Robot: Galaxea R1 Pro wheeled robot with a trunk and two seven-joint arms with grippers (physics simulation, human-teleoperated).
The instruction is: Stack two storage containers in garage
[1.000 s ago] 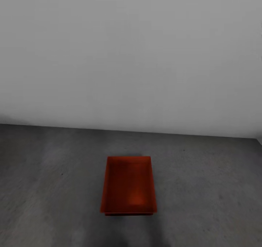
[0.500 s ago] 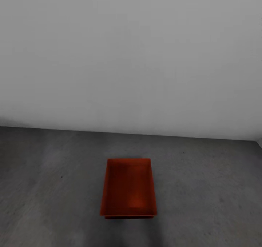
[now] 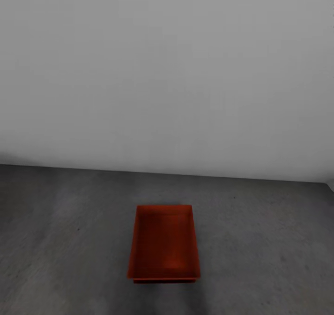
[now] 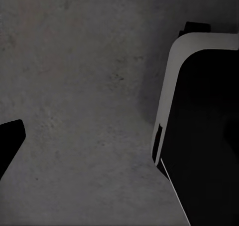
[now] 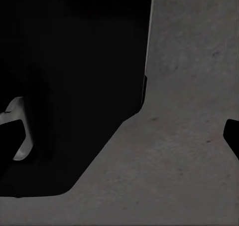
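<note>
**Garage floor: stacked bins seen, grippers partly in frame**

Head view: an orange-red, thin-walled rectangular storage container (image 3: 163, 243) w/o lid is seen on the dark grey matte concrete-like floor (image 3: 69, 241), long axis running away from the camera. A second orange-red rim (image 3: 163, 281) is seen just below its near edge, flush w/ it, so one bin appears seated on or in the other; how deep it sits cannot be told. The far short edge lies well short of the plain white wall (image 3: 167, 73). The wall/floor junction runs straight across the view. Bare floor is noted on both sides of the stack and behind it. A wall corner is just seen at the far right edge.

Left wrist view: one dark fingertip (image 4: 10, 141) is noted at the frame edge over grey floor; a large black body w/ white trim (image 4: 172, 91), prob. the robot's base, is beside it. Left gripper state: cannot be told.

Right wrist view: a dark fingertip (image 5: 232, 136) at one edge, another dark tip (image 5: 10, 138) opposite, floor between them. Nothing is held; the jaws are spread apart.
</note>
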